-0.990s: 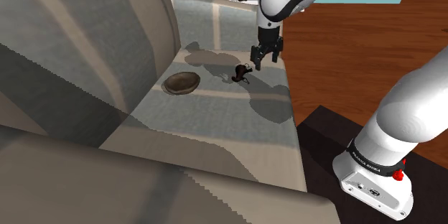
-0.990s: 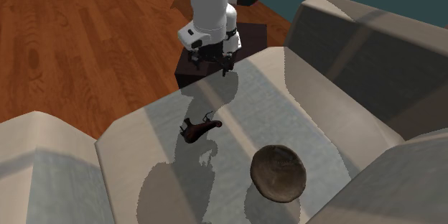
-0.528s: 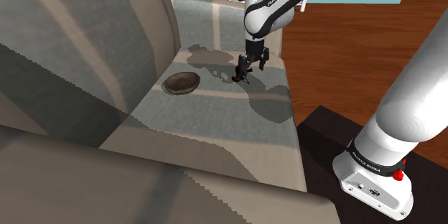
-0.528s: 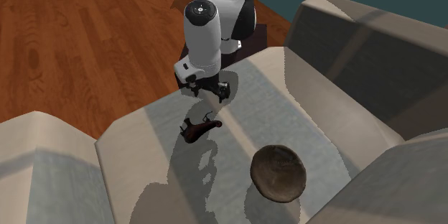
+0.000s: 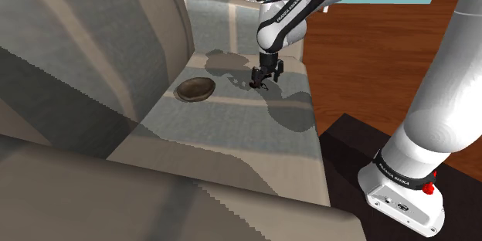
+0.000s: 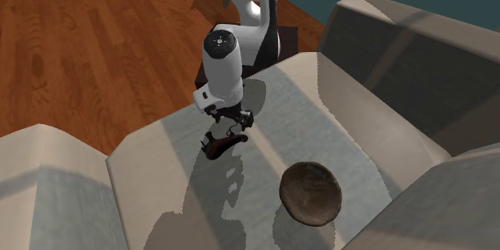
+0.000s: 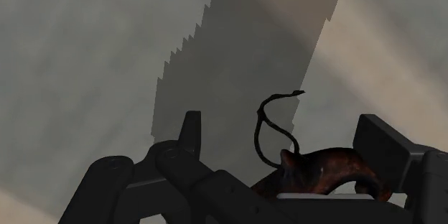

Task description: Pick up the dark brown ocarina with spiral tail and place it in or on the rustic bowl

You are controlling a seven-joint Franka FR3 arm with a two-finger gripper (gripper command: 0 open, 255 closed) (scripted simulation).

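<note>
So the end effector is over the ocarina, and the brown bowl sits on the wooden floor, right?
No: the bowl sits on the sofa's seat cushion, as the second exterior view shows. The end effector is indeed over the ocarina.

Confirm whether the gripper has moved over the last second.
Yes. In the second exterior view the gripper has descended to the ocarina, nearer the bowl.

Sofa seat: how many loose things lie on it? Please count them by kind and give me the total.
dark brown ocarina: 1
brown bowl: 1
Total: 2
</note>
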